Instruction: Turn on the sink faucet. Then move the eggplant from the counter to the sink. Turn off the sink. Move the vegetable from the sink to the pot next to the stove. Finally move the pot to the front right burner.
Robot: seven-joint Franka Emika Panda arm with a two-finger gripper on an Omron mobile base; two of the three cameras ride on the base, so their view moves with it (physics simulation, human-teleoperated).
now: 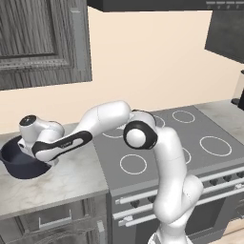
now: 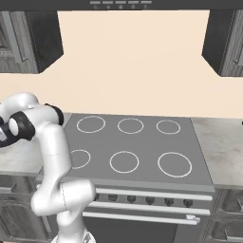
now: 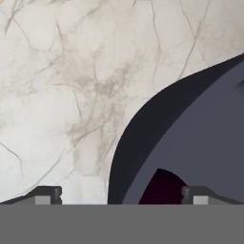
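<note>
The white arm reaches out over the light grey-white marbled stone counter (image 1: 71, 178), left of the grey stove top (image 1: 190, 138), and its two-finger gripper (image 3: 121, 195) hangs right above the dark, deep round pot (image 1: 19, 164) sitting near the counter's left end. From the hand camera the two dark fingertips (image 3: 45, 195) stand wide apart, one over bare marble, the other over the pot's inside, so the jaws straddle the pot's dark curved rim (image 3: 128, 157) with nothing between them yet.

And there, down inside the pot, just by the inner fingertip, a patch of glossy dark purple: that looks like the small oval eggplant (image 3: 162, 188), already in the pot. So the job in hand seems to be the last one, taking the pot across to the front right burner (image 2: 174, 164).

What could spoil it? The rim is thin and curved; a close slightly off it could slip. A one-sided hold could let the pot tilt, and the eggplant might roll out. The inner finger could also come down on the eggplant rather than the wall. Dragged low, the pot might catch the stove's edge.
</note>
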